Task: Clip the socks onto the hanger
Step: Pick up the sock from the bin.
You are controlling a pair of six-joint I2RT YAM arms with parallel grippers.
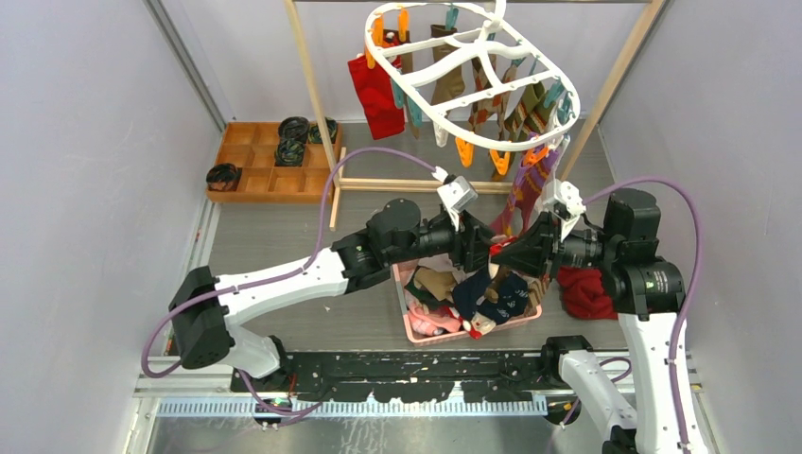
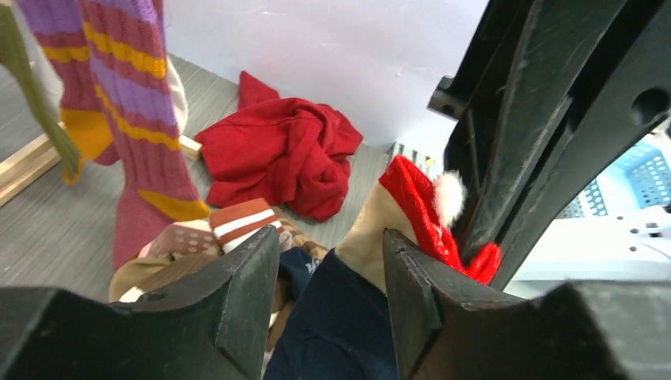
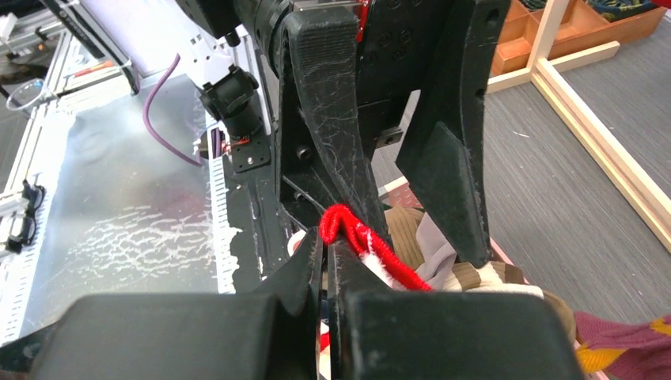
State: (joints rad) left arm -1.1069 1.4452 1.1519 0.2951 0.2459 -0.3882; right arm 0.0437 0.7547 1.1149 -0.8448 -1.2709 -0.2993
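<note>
Socks [image 1: 492, 298] fill the pink basket [image 1: 405, 312] on the desk [image 1: 284, 236]. The right fingers [image 3: 305, 273] are clamped on 1 sock's red cuff [image 3: 360, 237] above it; the left fingers [image 2: 245, 293] stand apart just beside that sock. Behind hangs the hanger [image 1: 426, 109], several socks already clipped on.

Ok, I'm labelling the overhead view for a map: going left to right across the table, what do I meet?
Wooden compartment tray → pink basket holding socks → crumpled red cloth.
</note>
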